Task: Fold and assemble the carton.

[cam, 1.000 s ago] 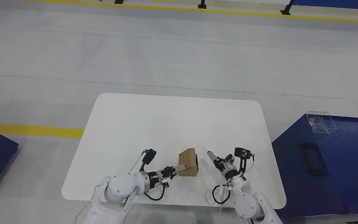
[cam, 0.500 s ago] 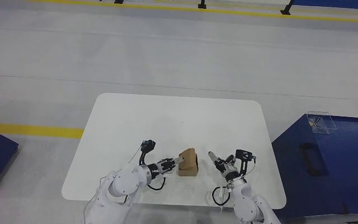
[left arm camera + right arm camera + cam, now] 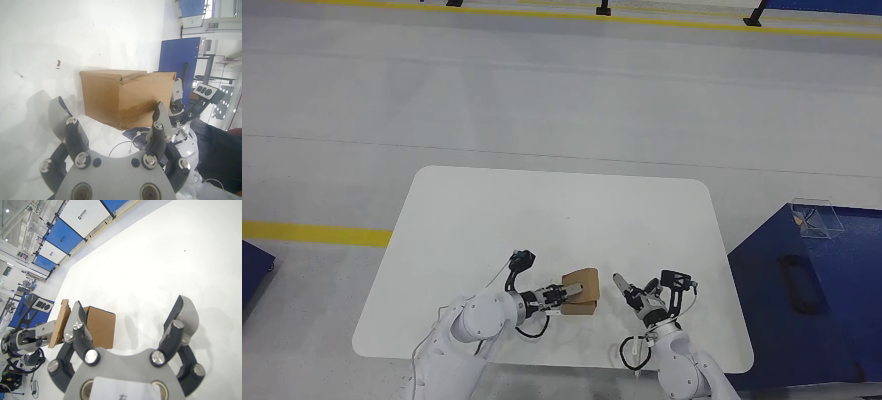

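A small brown carton stands on the white table near its front edge, between my two grippers. My left gripper is open right at the carton's left side. In the left wrist view the carton has a corner between the spread fingers of the left gripper, and one fingertip lies against a side face. My right gripper is open, a short way right of the carton and apart from it. In the right wrist view the carton sits beyond the right gripper, with one flap standing open against the left gripper's finger.
A blue cabinet stands right of the table, with a small clear box on top. The table's front edge runs just behind both grippers. Grey floor with yellow lines lies beyond.
My left arm has swung right and its gripper has closed in on the carton's left side. The carton's flap has shifted slightly. The right gripper has barely moved.
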Controlling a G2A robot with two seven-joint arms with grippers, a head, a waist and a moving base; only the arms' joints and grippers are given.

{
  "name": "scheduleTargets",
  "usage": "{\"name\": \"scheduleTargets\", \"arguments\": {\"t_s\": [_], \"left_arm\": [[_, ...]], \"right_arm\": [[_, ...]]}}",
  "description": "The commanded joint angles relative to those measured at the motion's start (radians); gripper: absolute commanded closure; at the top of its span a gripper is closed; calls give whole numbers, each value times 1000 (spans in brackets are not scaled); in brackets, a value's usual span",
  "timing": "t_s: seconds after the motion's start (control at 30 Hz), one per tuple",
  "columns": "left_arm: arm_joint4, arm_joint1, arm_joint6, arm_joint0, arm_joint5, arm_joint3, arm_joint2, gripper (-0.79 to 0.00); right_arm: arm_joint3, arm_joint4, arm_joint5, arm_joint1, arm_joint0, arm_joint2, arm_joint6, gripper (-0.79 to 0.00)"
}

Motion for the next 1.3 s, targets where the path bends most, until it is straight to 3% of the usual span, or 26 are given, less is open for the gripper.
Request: {"name": "scheduleTargets", "arguments": {"t_s": [0.0, 0.63, 0.77, 0.83, 1.03, 1.27], "left_arm": [[-7, 0, 1, 1, -11, 2, 5, -717], [-28, 7, 12, 10, -79, -14, 47, -693], [-39, 11, 20, 16, -94, -17, 43, -723], [-38, 14, 29, 18, -93, -21, 34, -785], [-16, 27, 41, 47, -60, -62, 3, -785], [-31, 28, 59, 54, -89, -74, -6, -785]], "right_arm": [[-1, -4, 0, 0, 0, -2, -1, -785], [-32, -39, -13, 0, -8, -6, 5, -785], [-35, -49, -14, 0, -10, -12, 6, -785], [-32, -51, -13, -1, -7, -16, 6, -785], [-29, -47, -2, -2, -3, -15, 5, -785], [-32, -28, -8, -2, -6, -13, 7, -785]]}}
